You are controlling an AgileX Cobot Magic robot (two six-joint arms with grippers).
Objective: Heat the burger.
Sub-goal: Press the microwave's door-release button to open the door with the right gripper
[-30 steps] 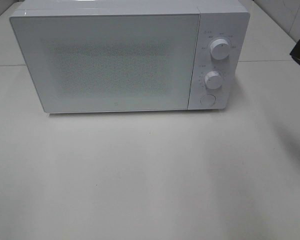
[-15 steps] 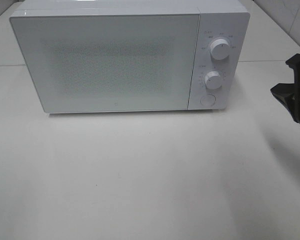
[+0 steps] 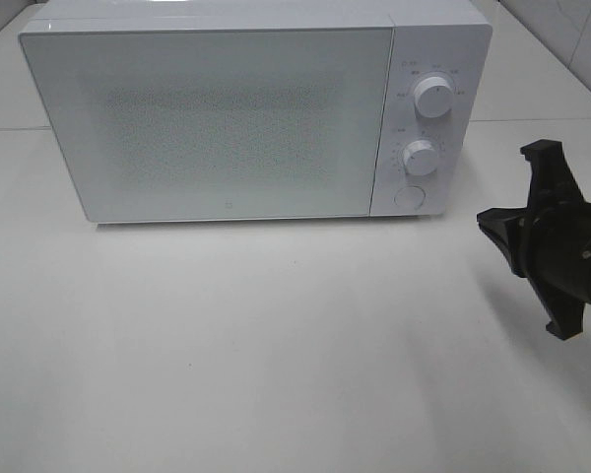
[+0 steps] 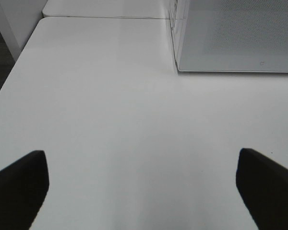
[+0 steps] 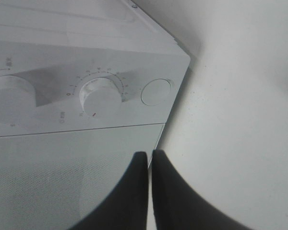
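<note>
No view shows the burger. A white microwave stands at the back of the table with its door closed, and the frosted door panel hides the inside. My right gripper hovers to the right of the control panel with its jaws shut on nothing. In the right wrist view the shut gripper points at the seam between the door and the panel, below the round button. My left gripper is open over bare table, left of the microwave, and is out of the high view.
The control panel carries an upper knob, a lower knob and a round button. White tabletop stretches in front of the microwave. The table's left edge drops to dark floor.
My right gripper has come in from the right edge and moved left toward the microwave's control panel. The microwave and left gripper have not moved.
</note>
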